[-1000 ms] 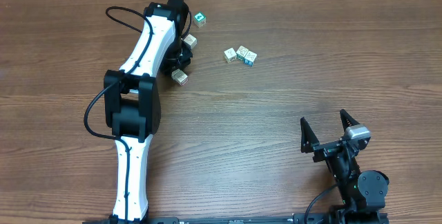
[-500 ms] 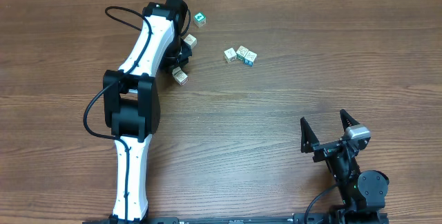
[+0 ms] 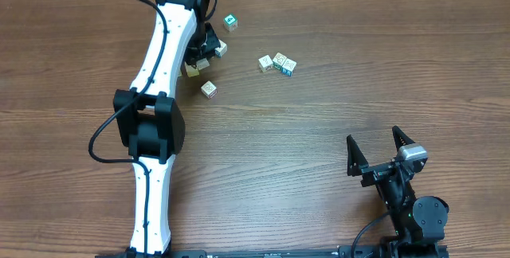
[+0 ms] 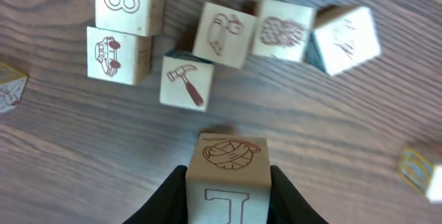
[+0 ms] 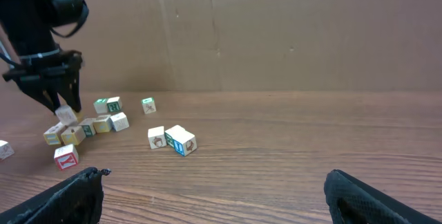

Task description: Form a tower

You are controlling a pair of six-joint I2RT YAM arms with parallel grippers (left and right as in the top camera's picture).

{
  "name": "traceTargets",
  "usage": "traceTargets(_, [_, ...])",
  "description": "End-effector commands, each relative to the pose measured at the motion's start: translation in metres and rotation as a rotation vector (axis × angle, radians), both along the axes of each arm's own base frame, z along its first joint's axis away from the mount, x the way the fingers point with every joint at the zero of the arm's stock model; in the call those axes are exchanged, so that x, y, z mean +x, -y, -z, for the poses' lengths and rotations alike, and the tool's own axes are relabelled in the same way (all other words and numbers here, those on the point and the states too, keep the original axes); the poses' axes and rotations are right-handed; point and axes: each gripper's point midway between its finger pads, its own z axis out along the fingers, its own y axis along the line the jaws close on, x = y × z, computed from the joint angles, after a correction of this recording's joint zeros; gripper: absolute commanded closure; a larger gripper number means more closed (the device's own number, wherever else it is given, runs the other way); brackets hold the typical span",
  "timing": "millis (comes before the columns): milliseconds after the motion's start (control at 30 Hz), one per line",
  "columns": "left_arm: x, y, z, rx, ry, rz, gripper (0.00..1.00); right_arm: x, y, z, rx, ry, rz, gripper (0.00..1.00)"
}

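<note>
My left gripper (image 4: pixel 228 195) is shut on a cream cube (image 4: pixel 226 156) with a brown round drawing on top and an outlined letter on its near face. It holds the cube a little above the wood. Below it lie several loose cubes, among them a hammer cube (image 4: pixel 186 80) and a figure-eight cube (image 4: pixel 128 3). From overhead, the left gripper (image 3: pixel 203 52) sits at the back left among the cubes. My right gripper (image 3: pixel 381 151) stands open at the front right, far from every cube. A tower is out of view; many of the cubes that show lie bunched together.
A small group of three cubes (image 3: pixel 279 64) lies right of the left arm, a teal cube (image 3: pixel 230 22) sits near the back, and a red-faced cube (image 3: pixel 209 89) lies nearer the front. A brown cardboard wall (image 5: pixel 276 30) closes off the back of the table (image 3: pixel 335 115).
The left gripper has shut on the cube and drawn back toward the rear of the table, uncovering a cube on the wood. The right arm has not moved.
</note>
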Motion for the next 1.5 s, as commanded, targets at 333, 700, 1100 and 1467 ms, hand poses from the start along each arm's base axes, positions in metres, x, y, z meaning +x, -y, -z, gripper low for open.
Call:
traceTargets(333, [-0.021,0.039,-0.131,-0.099,0.24,0.264,0.73,0.0,0.0,0.002,-0.004,0.004,0.002,0.0])
traceTargets(700, [-0.069,0.075,-0.159,-0.101,0.216,0.396,0.72,0.0,0.0,0.002,-0.004,0.004,0.002,0.0])
traceTargets(1100, [-0.105,0.119,-0.148,-0.093,0.135,0.526,0.69,0.0,0.0,0.002,-0.004,0.004,0.002,0.0])
traceTargets(1467, [-0.128,0.14,-0.094,-0.043,-0.005,0.523,0.66,0.0,0.0,0.002,-0.004,0.004,0.002,0.0])
